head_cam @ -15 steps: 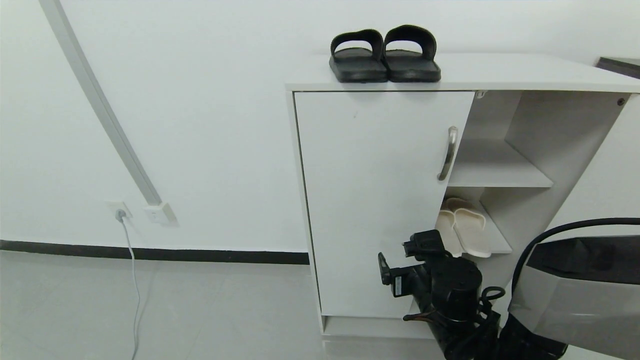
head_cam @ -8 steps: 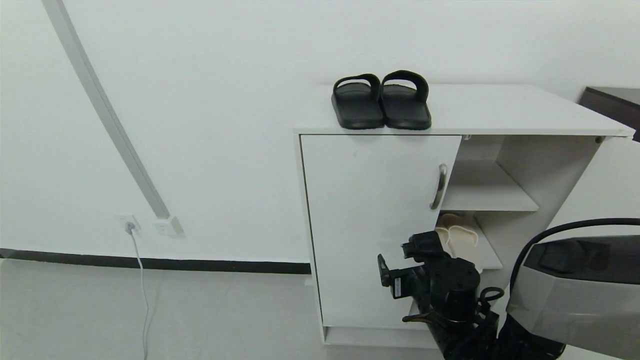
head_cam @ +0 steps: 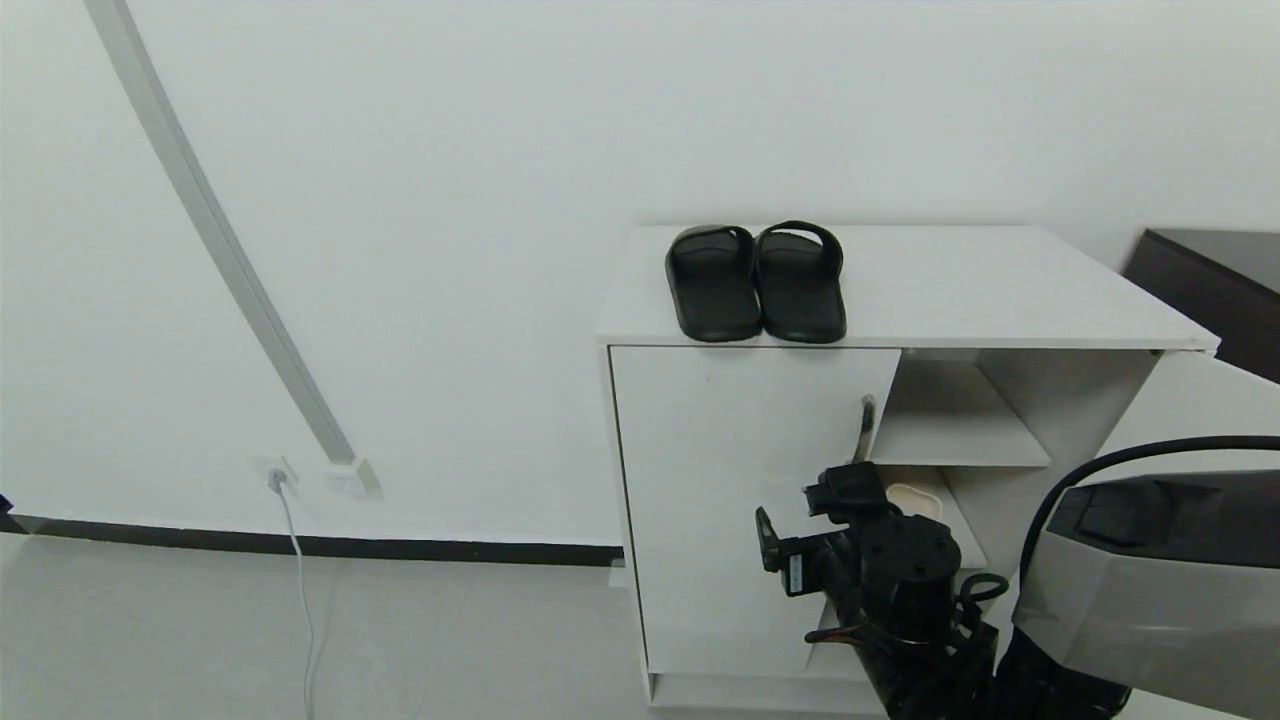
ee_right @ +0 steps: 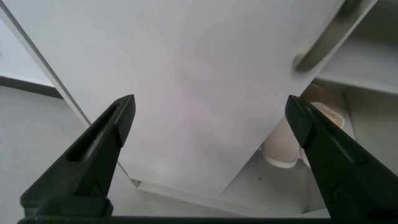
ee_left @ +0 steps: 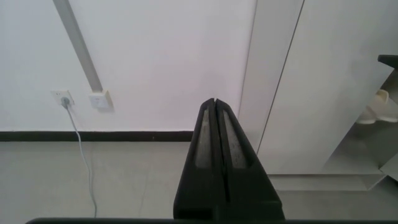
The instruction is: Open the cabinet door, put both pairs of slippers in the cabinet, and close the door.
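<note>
Cabinet (head_cam: 950, 290): white, smooth laminate, boxy, flat slab top, at 4 o'clock in the head view. Left door (head_cam: 740, 480) is closed and carries a curved brushed-metal handle (head_cam: 866, 428) on its 3 o'clock edge. Right door (head_cam: 1200, 400) is swung open, showing flat white shelves.

Black slippers (head_cam: 756, 282): matte rubbery slides with wide arched straps, side by side and touching, on the cabinet top toward its 9 o'clock end, heels at the front edge.

Cream slippers (head_cam: 915, 497): smooth, rounded, on the lower shelf inside the open half, partly hidden behind the black arm.

Left gripper (ee_left: 215, 102): dark ribbed fingers pressed together, holding nothing, facing wall and cabinet side. Right gripper (ee_right: 210, 102): black tapered fingers spread wide, nothing between them, facing the closed door below the handle.

Wall: plain white, grey diagonal conduit, socket (head_cam: 275, 470) with a pale cable at 8 o'clock.

Change: whole head view has shifted, so the camera moved; it looks down on more of the cabinet top. Both pairs sit where they were.
</note>
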### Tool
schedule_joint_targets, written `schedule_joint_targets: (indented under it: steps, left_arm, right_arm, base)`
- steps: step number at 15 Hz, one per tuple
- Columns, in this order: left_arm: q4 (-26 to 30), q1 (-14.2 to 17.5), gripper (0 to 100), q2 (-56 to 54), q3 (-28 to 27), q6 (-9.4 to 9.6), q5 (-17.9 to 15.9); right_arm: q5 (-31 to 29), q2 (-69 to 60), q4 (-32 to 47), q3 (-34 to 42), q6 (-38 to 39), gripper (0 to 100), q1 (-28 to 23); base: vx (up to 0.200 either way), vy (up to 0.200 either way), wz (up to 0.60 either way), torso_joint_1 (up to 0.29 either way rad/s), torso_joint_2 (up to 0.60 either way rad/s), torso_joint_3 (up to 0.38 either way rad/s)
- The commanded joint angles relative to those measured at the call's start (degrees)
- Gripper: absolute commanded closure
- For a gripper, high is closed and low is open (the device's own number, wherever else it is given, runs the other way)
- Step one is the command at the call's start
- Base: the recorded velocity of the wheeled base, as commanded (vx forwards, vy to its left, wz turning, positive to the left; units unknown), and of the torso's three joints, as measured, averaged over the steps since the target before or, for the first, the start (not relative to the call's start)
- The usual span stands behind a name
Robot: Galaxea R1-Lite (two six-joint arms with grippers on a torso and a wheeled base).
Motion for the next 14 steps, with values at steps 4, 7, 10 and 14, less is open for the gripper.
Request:
schedule_joint_targets:
  steps: [4, 7, 10, 14]
  left_arm:
    - [0.0, 0.0, 100, 0.1, 0.0, 0.0, 0.0]
    - [0.0, 0.0, 100, 0.1, 0.0, 0.0, 0.0]
    - [0.0, 0.0, 100, 0.1, 0.0, 0.0, 0.0]
    - [0.0, 0.0, 100, 0.1, 0.0, 0.0, 0.0]
  right_arm:
    - [0.0, 0.1, 0.0, 0.0, 0.0, 0, 0.0]
    - [0.0, 0.1, -0.2, 0.1, 0.0, 0, 0.2]
    - [0.1, 0.0, -0.5, 0.1, 0.0, 0, 0.5]
    - [0.1, -0.1, -0.4, 0.1, 0.0, 0, 0.6]
  base:
    - [0.0, 0.0, 0.0, 0.201, -0.52, -0.315]
    - [0.0, 0.0, 0.0, 0.227, -0.54, -0.318]
    - [0.0, 0.0, 0.0, 0.245, -0.56, -0.321]
    - [0.0, 0.0, 0.0, 0.262, -0.59, -0.328]
